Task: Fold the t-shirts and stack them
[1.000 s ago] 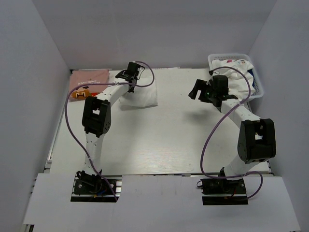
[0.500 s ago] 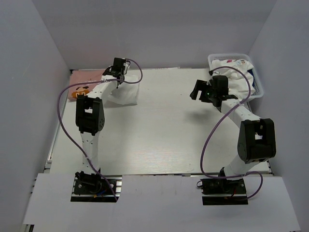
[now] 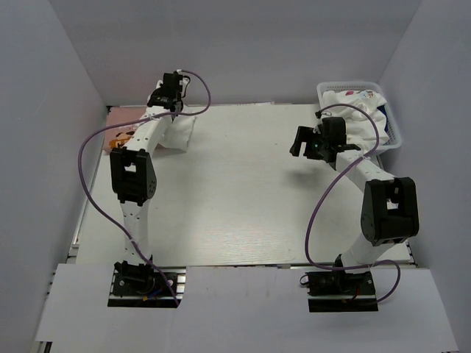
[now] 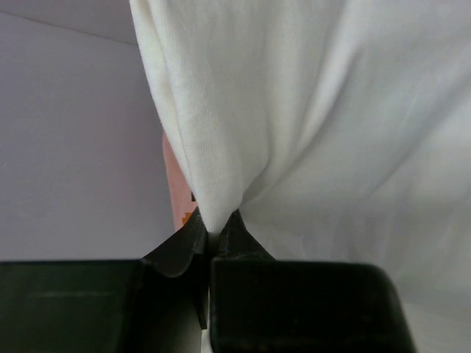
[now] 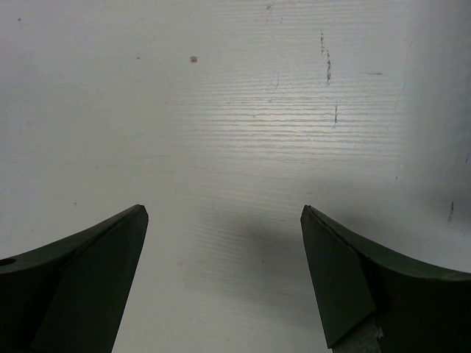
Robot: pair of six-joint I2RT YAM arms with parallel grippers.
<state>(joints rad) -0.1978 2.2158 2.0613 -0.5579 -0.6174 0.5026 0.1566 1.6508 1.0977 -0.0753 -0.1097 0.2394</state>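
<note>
Our left gripper is pinched fully closed on a gathered fold of the plain white t-shirt, and in the wrist view the cloth bunches into the jaws and spreads away from them in soft pleats. From above, that gripper is raised at the far left corner of the table, with the shirt hanging from it and its lower part draped on the surface just on the near side of the jaws, so the cloth runs from the pinch toward us. The pink t-shirt lies flat at the far left edge, just to the left of the white one, and our left arm crosses over part of it. We cannot tell whether the two shirts touch. We judge that the next move turns on this gap: the white shirt has to go leftward and down onto the pink one, and the left arm is the only one near enough. Our right gripper is wide open and holds nothing, with only bare tabletop between its fingers; it hovers well apart on the right side. Just beyond it, a basket holds more t-shirts. Nothing stands between the white shirt and the pink one, but the hanging cloth could slump or unfold as it lands.
</note>
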